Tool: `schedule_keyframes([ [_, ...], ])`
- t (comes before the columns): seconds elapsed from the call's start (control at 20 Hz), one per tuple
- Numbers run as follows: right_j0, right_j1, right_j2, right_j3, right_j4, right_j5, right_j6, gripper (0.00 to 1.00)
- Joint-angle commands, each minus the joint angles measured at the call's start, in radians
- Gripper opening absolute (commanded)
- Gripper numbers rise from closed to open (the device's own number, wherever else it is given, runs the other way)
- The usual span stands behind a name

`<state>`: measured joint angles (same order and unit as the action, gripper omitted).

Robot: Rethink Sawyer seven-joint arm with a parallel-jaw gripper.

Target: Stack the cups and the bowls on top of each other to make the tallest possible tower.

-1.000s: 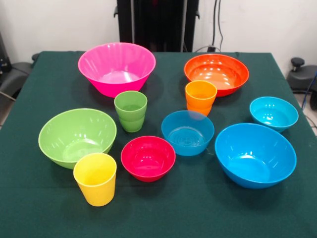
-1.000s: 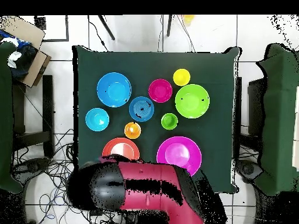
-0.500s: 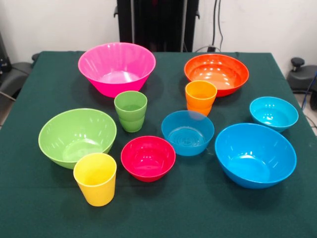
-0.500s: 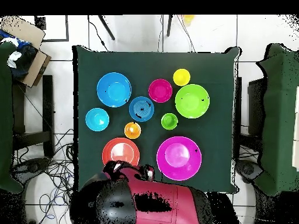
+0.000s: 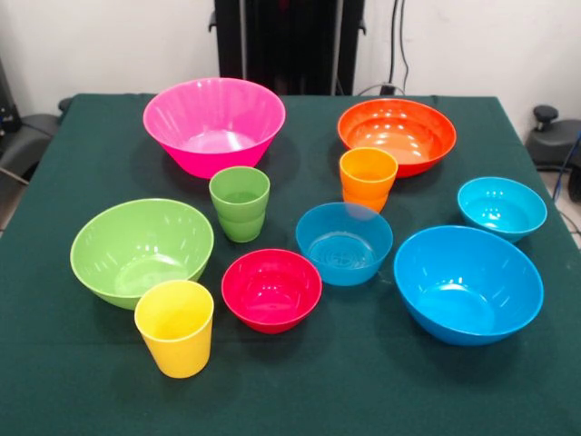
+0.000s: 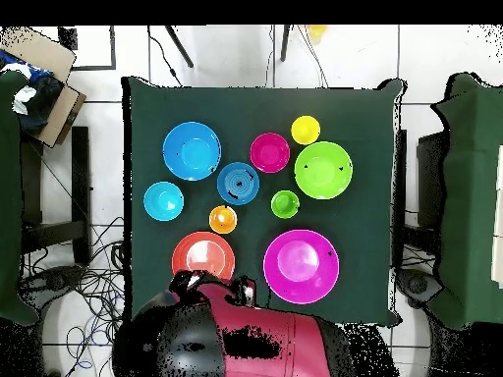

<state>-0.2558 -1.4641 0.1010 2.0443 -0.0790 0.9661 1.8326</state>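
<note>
Green cloth covers the table [image 5: 300,391], and all ten pieces stand apart on it, mouths up, nothing stacked yet. The arm [image 6: 260,344] is drawn back at the table's edge; what may be the gripper [image 6: 218,287] shows in the overhead view as a dark shape at its tip, and I cannot tell whether it is spread or pressed together.

Nearest that tip sits the orange bowl [image 5: 397,135], with the pink bowl [image 5: 214,124] beside it. Just beyond them stand the orange cup [image 5: 368,178] and green cup [image 5: 240,202]. Farther out lie the mid blue bowl [image 5: 344,242], light green bowl and small cyan bowl [image 5: 501,207]; farthest are the large blue bowl [image 5: 467,283], red bowl and yellow cup [image 5: 174,326].

The risk, as I judge it, is crowding: the orange cup stands just beside the orange bowl's rim, so a descent on either could knock the other. Glossy tapered walls may slip in a pinch. Reaching the far pieces means passing over the tall cups.
</note>
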Motion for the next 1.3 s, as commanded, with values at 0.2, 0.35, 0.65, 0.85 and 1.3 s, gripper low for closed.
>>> schedule_keyframes([
  [0.2,0.038,-0.112,0.013,-0.002,0.017,0.332,-0.099,1.00],
  [0.35,0.042,-0.118,0.012,-0.002,0.023,0.337,-0.095,1.00],
  [0.65,0.052,-0.177,0.003,-0.032,0.021,0.434,-0.116,1.00],
  [0.85,0.083,-0.260,-0.004,-0.085,0.036,0.557,-0.085,1.00],
  [1.3,0.117,-0.311,-0.040,-0.093,0.018,0.500,-0.120,1.00],
])
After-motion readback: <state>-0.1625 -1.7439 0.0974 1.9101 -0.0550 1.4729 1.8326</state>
